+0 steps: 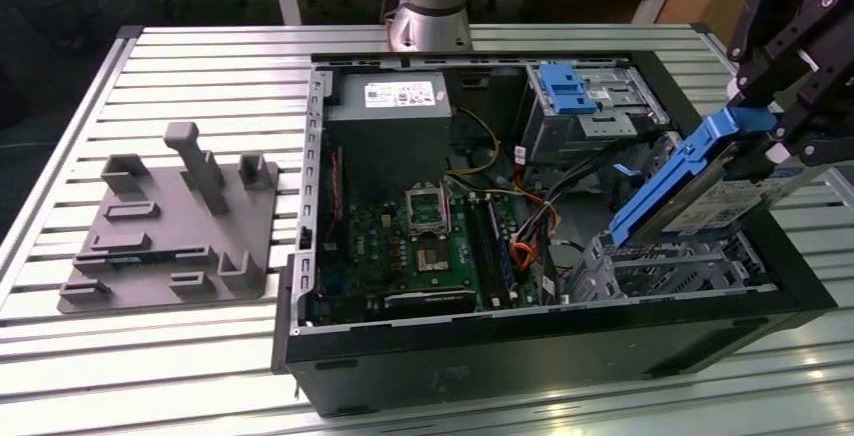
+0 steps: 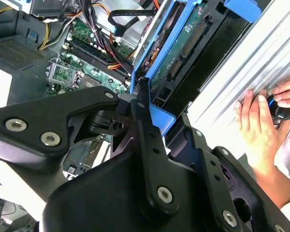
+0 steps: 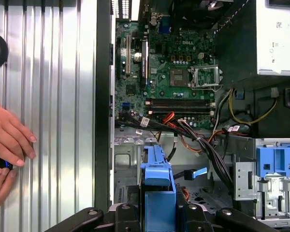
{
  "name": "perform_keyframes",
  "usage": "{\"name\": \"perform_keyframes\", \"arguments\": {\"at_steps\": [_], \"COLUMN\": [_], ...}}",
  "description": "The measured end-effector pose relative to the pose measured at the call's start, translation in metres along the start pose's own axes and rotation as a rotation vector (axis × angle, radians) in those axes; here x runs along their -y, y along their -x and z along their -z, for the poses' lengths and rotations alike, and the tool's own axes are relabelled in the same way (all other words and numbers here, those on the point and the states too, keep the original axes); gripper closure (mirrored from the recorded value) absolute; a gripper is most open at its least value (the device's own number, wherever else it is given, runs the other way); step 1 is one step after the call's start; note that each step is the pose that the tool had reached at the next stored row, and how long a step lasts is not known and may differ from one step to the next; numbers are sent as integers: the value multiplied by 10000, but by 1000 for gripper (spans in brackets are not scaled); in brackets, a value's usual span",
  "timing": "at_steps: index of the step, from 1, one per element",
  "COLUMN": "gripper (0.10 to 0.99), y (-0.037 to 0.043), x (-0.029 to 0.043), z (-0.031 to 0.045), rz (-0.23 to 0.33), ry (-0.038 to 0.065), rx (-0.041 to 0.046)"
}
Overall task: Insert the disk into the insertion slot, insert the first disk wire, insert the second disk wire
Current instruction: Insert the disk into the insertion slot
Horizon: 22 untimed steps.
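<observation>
The gripper [image 1: 778, 151] is clamped on the disk [image 1: 694, 191] at the exterior view's right, holding it tilted, its lower end at the top of the insertion slot [image 1: 667, 268] inside the computer case [image 1: 534, 326]. The second wrist view shows the disk's green circuit-board underside [image 2: 183, 43]. Both wrist views show a person's hands [image 3: 7, 140] on the worktop [image 1: 200, 346] beside the case.
</observation>
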State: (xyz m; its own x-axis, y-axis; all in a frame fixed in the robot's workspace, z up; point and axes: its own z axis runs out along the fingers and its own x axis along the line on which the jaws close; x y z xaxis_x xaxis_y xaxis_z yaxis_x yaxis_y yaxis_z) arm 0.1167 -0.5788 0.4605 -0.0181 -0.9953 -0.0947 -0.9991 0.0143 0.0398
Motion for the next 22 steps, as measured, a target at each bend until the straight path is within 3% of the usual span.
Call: {"name": "perform_keyframes", "arguments": {"at_steps": [22], "gripper": [722], "y": [-11], "x": [5], "z": [-115], "rz": [0], "ry": [0], "rx": [1]}}
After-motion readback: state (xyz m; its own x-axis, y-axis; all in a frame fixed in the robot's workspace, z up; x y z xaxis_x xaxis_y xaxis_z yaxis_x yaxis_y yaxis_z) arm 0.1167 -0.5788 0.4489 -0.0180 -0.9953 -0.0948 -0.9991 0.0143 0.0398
